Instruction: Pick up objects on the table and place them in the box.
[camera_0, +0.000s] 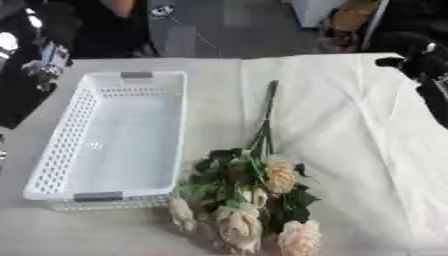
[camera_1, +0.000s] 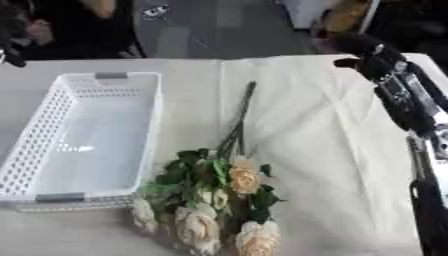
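Bouquet (camera_0: 249, 200): laid on the table (camera_1: 341, 165) near its near edge, just right of the basket's near right corner.
Long axis: stems (camera_1: 241, 117) point toward the far edge, blooms toward the near edge.
Basket (camera_0: 179, 115): white, empty, along the table's left side.
Right hand (camera_1: 363, 52): raised at the far right corner, well apart from the stems; fingers open.
Left hand: raised at the far left corner.
Nearer arm: judged the right.

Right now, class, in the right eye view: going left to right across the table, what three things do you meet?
White perforated basket → bunch of cream roses with long green stems → the robot's right hand and black arm, above the table's far right.
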